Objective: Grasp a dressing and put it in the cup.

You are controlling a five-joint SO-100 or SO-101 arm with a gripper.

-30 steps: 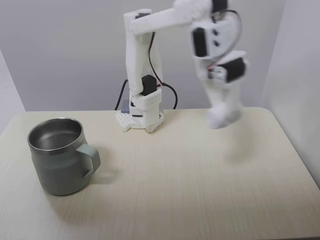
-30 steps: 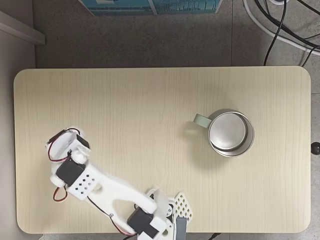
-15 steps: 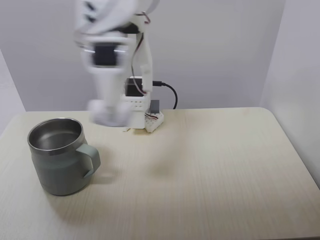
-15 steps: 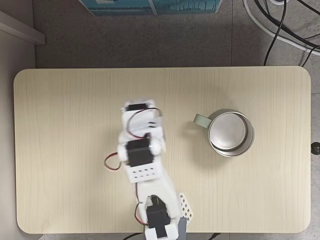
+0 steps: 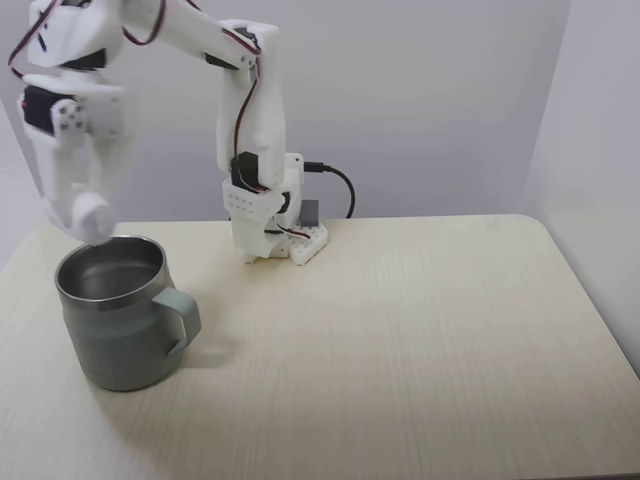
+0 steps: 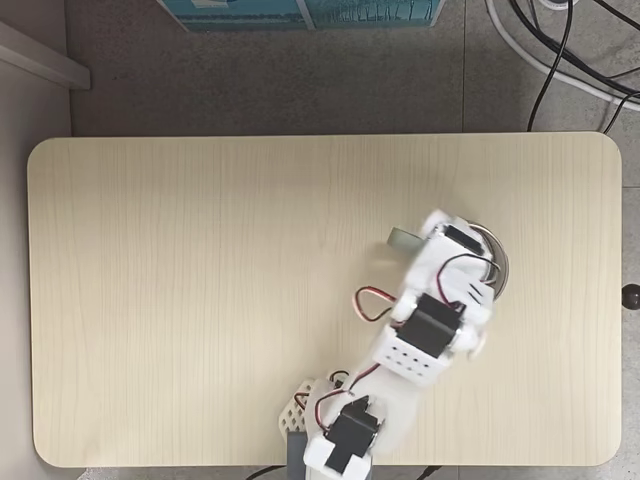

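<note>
At the upper left of the front-facing fixed view the gripper (image 5: 85,212) hangs nose-down just over the far rim of the cup (image 5: 118,312). A rounded white lump sits at its tip, which I take to be the dressing (image 5: 88,214). The arm is blurred here and white on white, so I cannot tell for sure how far apart the jaws stand; judged from that lump staying at the tip in mid-air, they are probably closed on it.

The dressing looks like a small, soft, pale roll, marshmallow-like and far smaller than the mug's mouth. Held above the opening like that, it should fall straight inside once let go, and the wide mouth leaves room for error.

In the top-down fixed view the arm (image 6: 425,325) reaches from its base (image 6: 335,450) at the lower centre up and right. Its wrist covers most of the cup (image 6: 497,262), leaving a sliver of steel rim and the grey-green handle (image 6: 402,239) poking out to the left.

The mug is grey-green outside with a shiny steel rim and inside. It stands upright at the lower left of the front view on the pale wooden table (image 5: 400,330), handle turned to the right.
</note>
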